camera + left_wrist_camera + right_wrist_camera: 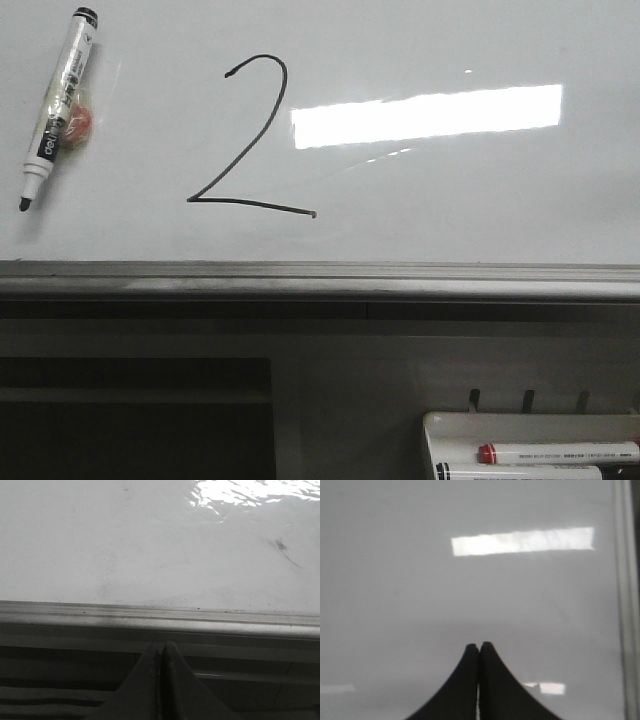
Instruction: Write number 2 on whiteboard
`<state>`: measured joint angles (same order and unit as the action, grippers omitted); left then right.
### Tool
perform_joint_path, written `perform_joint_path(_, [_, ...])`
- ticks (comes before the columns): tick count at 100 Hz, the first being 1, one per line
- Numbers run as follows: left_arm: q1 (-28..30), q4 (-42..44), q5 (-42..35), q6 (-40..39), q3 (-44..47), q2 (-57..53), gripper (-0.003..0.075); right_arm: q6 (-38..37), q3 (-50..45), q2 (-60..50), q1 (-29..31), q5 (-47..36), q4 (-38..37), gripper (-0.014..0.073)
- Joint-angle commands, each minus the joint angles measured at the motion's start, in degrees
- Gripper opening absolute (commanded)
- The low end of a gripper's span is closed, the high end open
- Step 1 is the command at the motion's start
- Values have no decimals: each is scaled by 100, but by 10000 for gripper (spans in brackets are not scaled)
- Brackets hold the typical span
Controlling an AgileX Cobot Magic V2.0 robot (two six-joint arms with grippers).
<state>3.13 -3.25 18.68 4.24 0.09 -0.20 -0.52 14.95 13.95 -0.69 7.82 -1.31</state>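
Note:
A black hand-drawn number 2 (250, 140) stands on the glossy whiteboard (450, 200), left of the bright light reflection. A white marker with a black tip (58, 105) lies on the board at the far left, tip toward the board's grey lower edge, with a small red thing beside it. Neither gripper shows in the front view. My left gripper (161, 647) is shut and empty, below the board's grey lower edge (160, 620). My right gripper (479, 646) is shut and empty over bare whiteboard (395, 580).
A small white marker tray (440, 425) with a red-capped marker (555, 453) and another marker sits at the bottom right, below the board. The board's metal side frame (625, 605) shows in the right wrist view. A faint smudge (282, 547) marks the board in the left wrist view.

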Motion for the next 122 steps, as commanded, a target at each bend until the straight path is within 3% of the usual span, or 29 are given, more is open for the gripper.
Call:
perform_joint_path(1, [15, -36, -409, -32, 58, -160, -20, -11, -126, -245, 400, -380, -233, -72])
perform_joint_path(34, [15, -36, -409, -32, 58, -160, -20, -11, -1731, -1505, 637, -348, 88, -72])
perform_joint_path(54, [15, -36, -409, -32, 58, -160, -20, -11, -1717, -1568, 637, 972, 131, -72])
perform_joint_path(122, [15, -36, -409, -32, 58, -160, -20, -11, -1717, -1568, 637, 962, 131, -72])
